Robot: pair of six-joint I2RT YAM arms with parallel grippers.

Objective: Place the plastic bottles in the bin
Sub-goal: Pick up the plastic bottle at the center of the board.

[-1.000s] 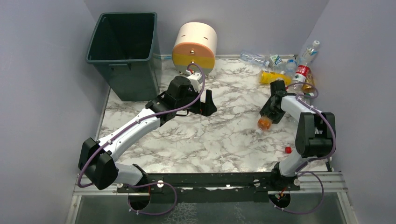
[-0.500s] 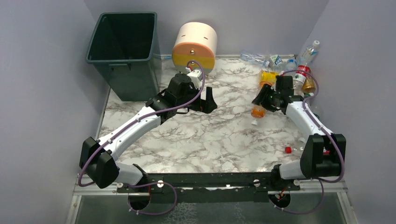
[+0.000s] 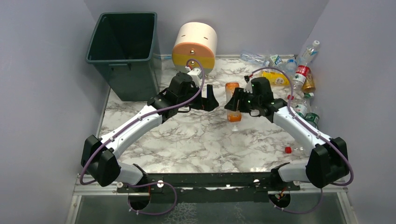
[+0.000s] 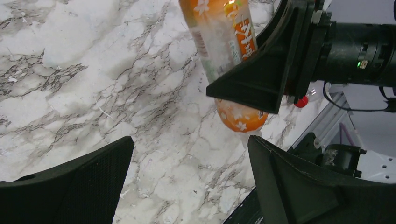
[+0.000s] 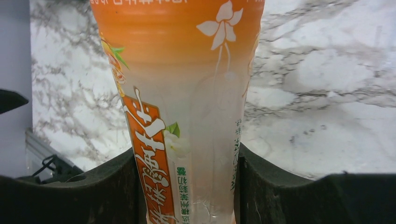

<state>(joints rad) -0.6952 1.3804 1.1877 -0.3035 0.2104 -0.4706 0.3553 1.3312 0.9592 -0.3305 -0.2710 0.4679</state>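
right gripper (image 3: 235, 105) pinching 1 orange bottle (image 3: 231, 89), held above the table right of bin (image 3: 135, 79) | left gripper (image 3: 210, 100) spread, empty | bin: 0 bottles visible | other bottles (image 3: 285, 70) piled far right of bin

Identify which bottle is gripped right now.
The orange-labelled bottle, clamped in the right tool over mid-table. The other bottles sit ungripped, clustered along the table's far right side.
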